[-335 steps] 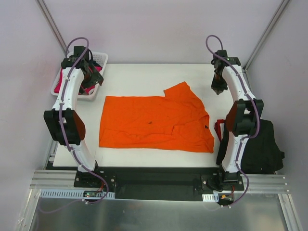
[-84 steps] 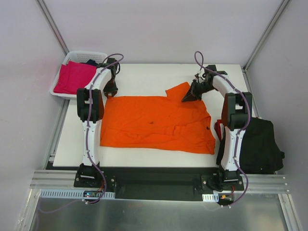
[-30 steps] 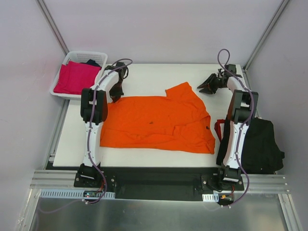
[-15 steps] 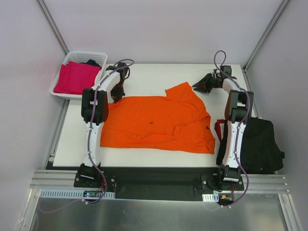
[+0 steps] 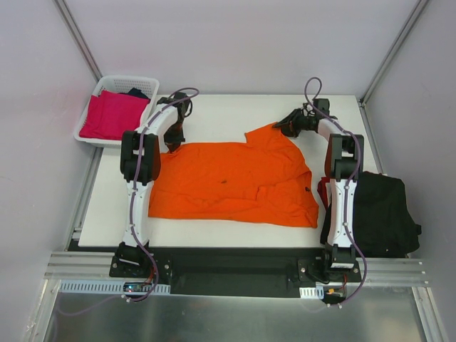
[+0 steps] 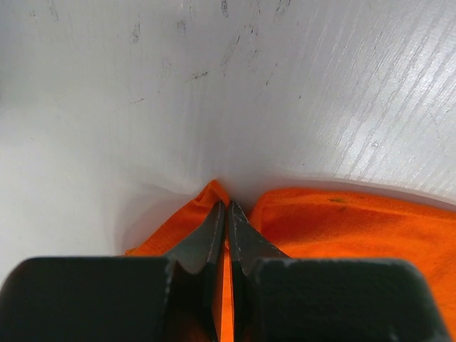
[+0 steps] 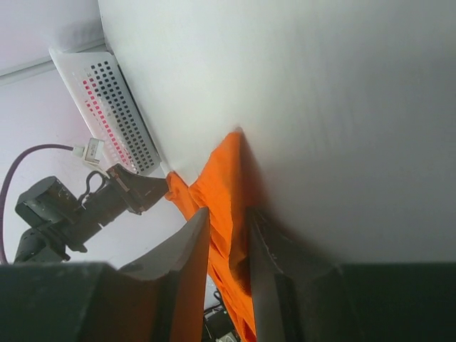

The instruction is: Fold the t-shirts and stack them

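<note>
Since the frame half a second earlier, the right gripper (image 5: 279, 128) has shifted left from bare table onto the raised sleeve of the orange t-shirt (image 5: 228, 182); the left gripper (image 5: 173, 140) has not changed position.

Top external view: the orange t-shirt lies spread flat across the middle of the white table (image 5: 228, 110), with one sleeve pointing toward the upper centre of the frame; the left gripper rests on the shirt's upper left corner; the right gripper rests at the tip of that sleeve; a black t-shirt (image 5: 388, 214) lies at the right edge of the frame, partly behind the right arm; a magenta t-shirt (image 5: 110, 114) lies inside the white basket (image 5: 122, 78) at the upper left, just off the table's corner.

Left wrist view: the fingers (image 6: 203, 239) are pressed together and pinch a corner of orange cloth; the cloth rises to a small peak at the fingertips, with a thin orange strip showing between them; the bare table fills the upper half of the frame.

Right wrist view: the fingers (image 7: 189, 246) stand slightly apart and straddle the sleeve's edge; orange cloth fills the narrow gap, and the pads do not visibly press on it; the sleeve narrows to a point at the frame's centre; the basket shows at the upper left; below it, the left gripper touches the shirt's far corner.
</note>
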Controlling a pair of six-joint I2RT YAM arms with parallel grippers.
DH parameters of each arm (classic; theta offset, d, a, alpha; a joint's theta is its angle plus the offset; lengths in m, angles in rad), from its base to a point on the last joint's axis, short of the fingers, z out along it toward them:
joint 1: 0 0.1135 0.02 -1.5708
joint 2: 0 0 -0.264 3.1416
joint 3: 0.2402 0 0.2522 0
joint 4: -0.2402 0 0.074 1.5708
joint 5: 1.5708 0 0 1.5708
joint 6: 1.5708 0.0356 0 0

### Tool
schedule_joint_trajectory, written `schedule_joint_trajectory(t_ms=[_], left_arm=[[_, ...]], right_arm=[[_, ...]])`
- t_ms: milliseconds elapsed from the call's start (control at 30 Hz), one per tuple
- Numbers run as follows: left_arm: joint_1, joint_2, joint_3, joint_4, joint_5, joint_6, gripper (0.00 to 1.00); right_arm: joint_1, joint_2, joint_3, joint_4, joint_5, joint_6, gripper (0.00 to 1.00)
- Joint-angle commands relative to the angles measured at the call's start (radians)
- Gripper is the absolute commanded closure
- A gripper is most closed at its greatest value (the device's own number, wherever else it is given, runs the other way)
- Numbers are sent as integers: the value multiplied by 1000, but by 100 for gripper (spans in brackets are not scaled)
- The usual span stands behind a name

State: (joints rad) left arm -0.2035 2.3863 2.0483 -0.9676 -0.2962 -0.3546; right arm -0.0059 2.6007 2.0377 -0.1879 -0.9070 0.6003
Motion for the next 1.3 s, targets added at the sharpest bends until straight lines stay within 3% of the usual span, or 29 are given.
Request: schedule_joint_trajectory(t_ms=[0,1267], left_arm=[[-7,-35,3,-22,45,5,100],[41,-47,-36,-14,92,0,100]], right_arm=[[-2,28,45,36,3,30,70],[-11,105,113,160,122,174,78]])
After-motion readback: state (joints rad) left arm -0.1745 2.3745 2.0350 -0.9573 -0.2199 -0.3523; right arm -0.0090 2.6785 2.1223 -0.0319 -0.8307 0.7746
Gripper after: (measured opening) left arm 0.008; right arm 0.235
